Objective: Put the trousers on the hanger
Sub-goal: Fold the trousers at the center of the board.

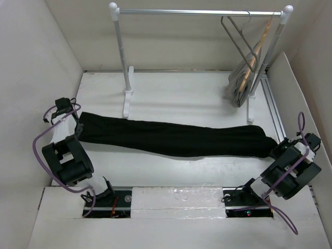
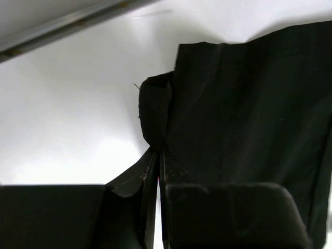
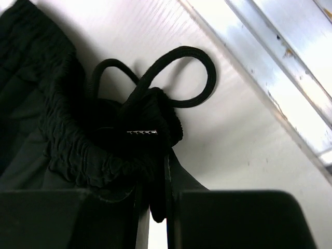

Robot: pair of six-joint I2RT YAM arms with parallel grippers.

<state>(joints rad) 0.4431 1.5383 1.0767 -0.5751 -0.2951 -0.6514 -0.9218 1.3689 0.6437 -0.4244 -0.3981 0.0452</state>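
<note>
Left jaws and right jaws each clamp an end of the trousers (image 1: 176, 139) (laid across the table (image 1: 181, 98)).

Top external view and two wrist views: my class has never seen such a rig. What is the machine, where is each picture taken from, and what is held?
The machine is two robot arms bolted at the near edge of a white table. The top picture looks down from above and behind them. The other two come from a camera on each wrist, so the dark blocks at the bottom are that arm's own fingers. The trousers, long and black, lie stretched across the table. The left gripper is shut on one end; the right gripper is shut on the waist end, where a drawstring loops out. At the back stands a rail carrying the hanger, thin and grey, a wooden hanger and a grey cloth.
</note>
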